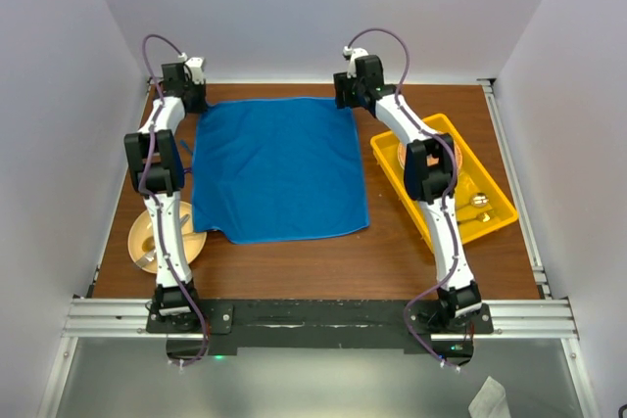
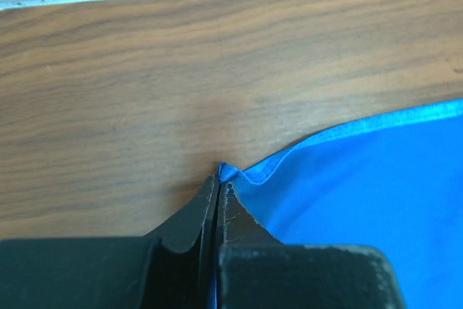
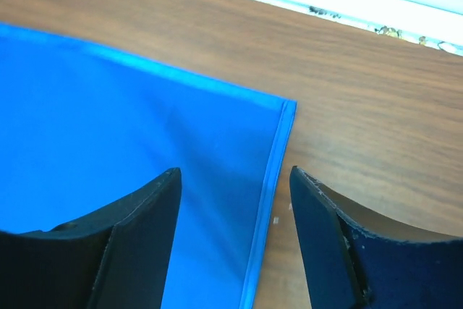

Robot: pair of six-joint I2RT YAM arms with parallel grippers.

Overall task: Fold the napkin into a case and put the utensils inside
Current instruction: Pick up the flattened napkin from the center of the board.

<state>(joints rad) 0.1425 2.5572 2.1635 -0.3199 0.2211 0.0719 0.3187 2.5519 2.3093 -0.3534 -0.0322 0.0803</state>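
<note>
The napkin (image 1: 279,168) lies spread flat in the middle of the table, not folded into a case. My left gripper (image 1: 199,103) is at its far left corner. In the left wrist view the gripper (image 2: 221,179) is shut on that corner, with a small tuft of the napkin (image 2: 362,200) showing at the tips. My right gripper (image 1: 351,100) is at the far right corner. In the right wrist view it (image 3: 234,175) is open, with the jaws straddling the right hem of the napkin (image 3: 108,121). The blue and purple utensils are partly in view left of the napkin, by the left arm.
A yellow tray (image 1: 387,156) stands right of the napkin, partly under the right arm, with a gold metal utensil (image 1: 478,201) and a brown round dish (image 1: 443,152) in it. A wooden plate (image 1: 191,242) sits at the near left by the left arm.
</note>
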